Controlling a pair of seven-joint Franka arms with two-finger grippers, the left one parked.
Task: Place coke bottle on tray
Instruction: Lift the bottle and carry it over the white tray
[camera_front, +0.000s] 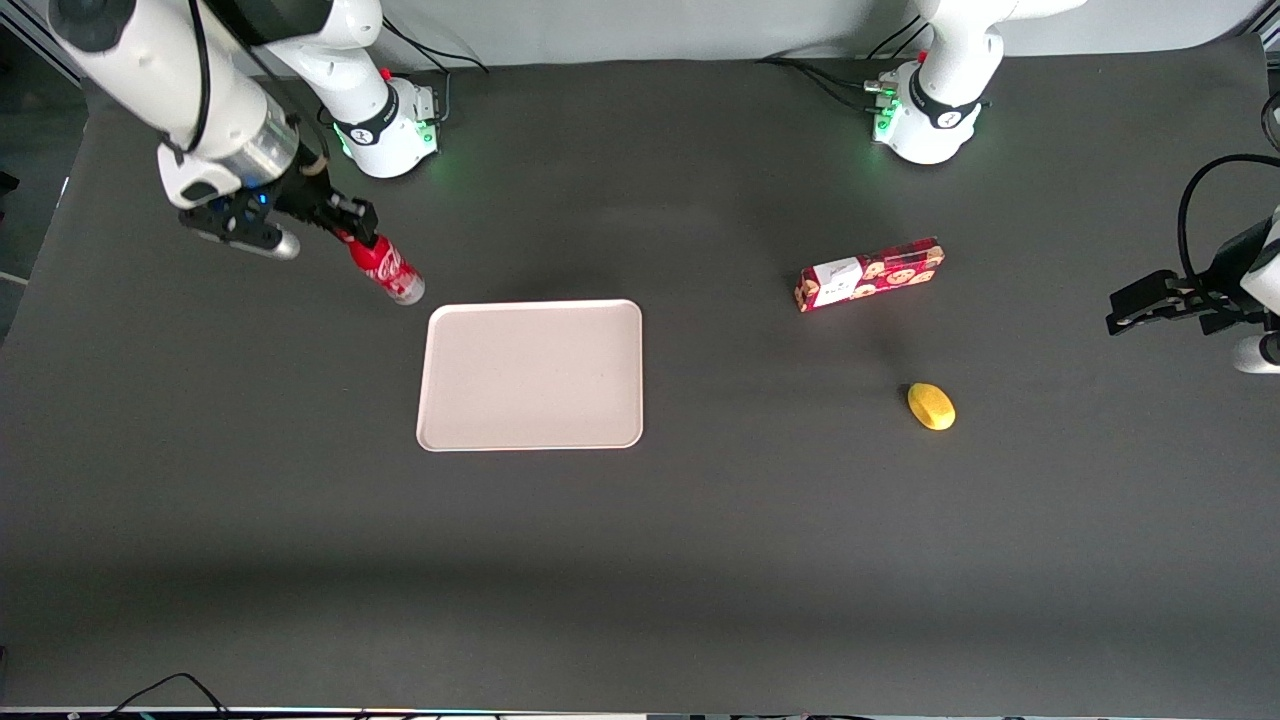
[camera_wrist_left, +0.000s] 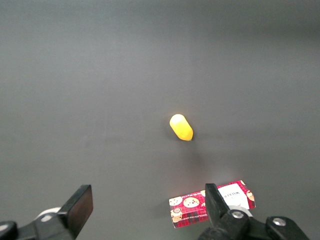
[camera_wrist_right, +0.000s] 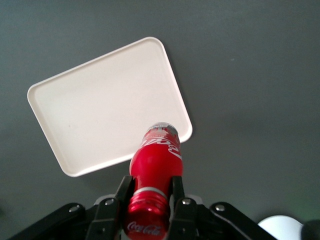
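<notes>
Right wrist view shows my gripper (camera_wrist_right: 154, 200) closed on the neck of the coke bottle (camera_wrist_right: 156, 165), whose long axis points away from my fingers, its silvery base toward the tray (camera_wrist_right: 100, 105). I judge that the bottle hangs in the air near the tray corner closest to my arm, not yet over it. That tray is bare, lying on the dark table (camera_front: 640, 560) with plenty of room.

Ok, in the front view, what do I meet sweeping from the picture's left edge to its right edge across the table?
gripper shut on the coke bottle → tray → cookie box → yellow object
</notes>
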